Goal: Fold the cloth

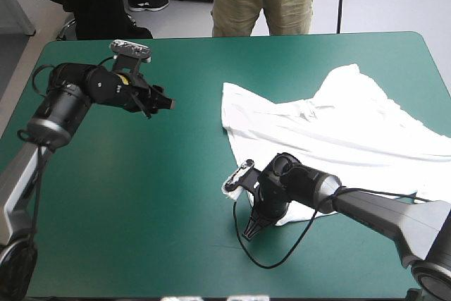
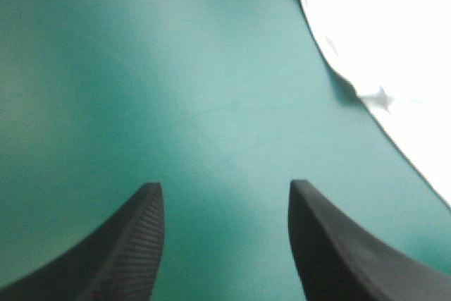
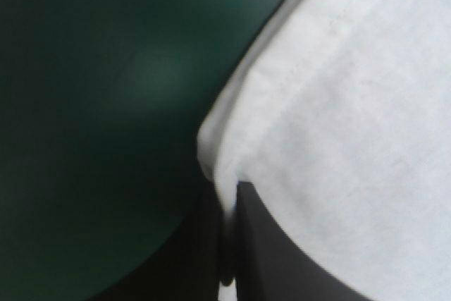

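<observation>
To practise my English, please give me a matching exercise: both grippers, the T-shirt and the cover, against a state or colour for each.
1 left gripper
2 right gripper
3 T-shirt
4 cover

a teal-green
b shut on the T-shirt
c open over bare cover
d white, on the table's right half

Pairs: 1-c; 2-b; 3-d; 4-a

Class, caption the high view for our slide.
Right gripper, jaws shut on the white T-shirt at its near edge; left gripper hovers open above the teal-green table.
</observation>
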`<act>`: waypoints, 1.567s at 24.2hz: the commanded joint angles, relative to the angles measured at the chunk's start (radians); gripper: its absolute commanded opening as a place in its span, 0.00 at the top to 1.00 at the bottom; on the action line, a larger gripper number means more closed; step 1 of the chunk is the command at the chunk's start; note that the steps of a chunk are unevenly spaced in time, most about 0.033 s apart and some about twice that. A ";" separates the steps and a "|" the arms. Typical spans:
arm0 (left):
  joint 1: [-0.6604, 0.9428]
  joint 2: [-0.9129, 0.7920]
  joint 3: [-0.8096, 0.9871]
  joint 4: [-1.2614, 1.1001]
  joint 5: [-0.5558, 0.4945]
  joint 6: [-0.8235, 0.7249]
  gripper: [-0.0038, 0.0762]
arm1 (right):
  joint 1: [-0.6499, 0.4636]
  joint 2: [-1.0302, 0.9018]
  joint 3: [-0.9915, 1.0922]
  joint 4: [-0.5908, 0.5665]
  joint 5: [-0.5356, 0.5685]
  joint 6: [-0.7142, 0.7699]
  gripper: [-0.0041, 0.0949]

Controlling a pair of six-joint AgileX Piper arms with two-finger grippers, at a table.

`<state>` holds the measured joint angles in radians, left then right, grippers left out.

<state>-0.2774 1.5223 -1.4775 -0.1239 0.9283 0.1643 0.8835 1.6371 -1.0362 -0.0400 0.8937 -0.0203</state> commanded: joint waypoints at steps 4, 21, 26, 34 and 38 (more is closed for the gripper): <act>-0.002 0.324 -0.354 -0.145 0.022 0.070 0.47 | 0.005 0.011 0.008 0.175 0.008 -0.042 0.98; -0.004 0.832 -0.962 -0.420 0.175 0.165 0.47 | 0.005 0.011 0.008 0.209 0.029 -0.042 0.98; -0.020 0.866 -0.965 -0.444 0.168 0.205 0.47 | 0.005 0.011 0.008 0.211 0.024 -0.042 0.98; -0.102 0.922 -0.963 -0.363 0.150 0.263 0.47 | 0.005 0.011 0.008 0.230 0.017 -0.042 0.98; -0.131 0.944 -0.963 -0.192 0.160 0.232 0.47 | 0.005 0.011 0.008 0.233 0.017 -0.042 0.98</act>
<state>-0.3936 2.5039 -2.4267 -0.3755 1.0938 0.4228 0.8722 1.6371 -1.0371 0.0268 0.9036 -0.0603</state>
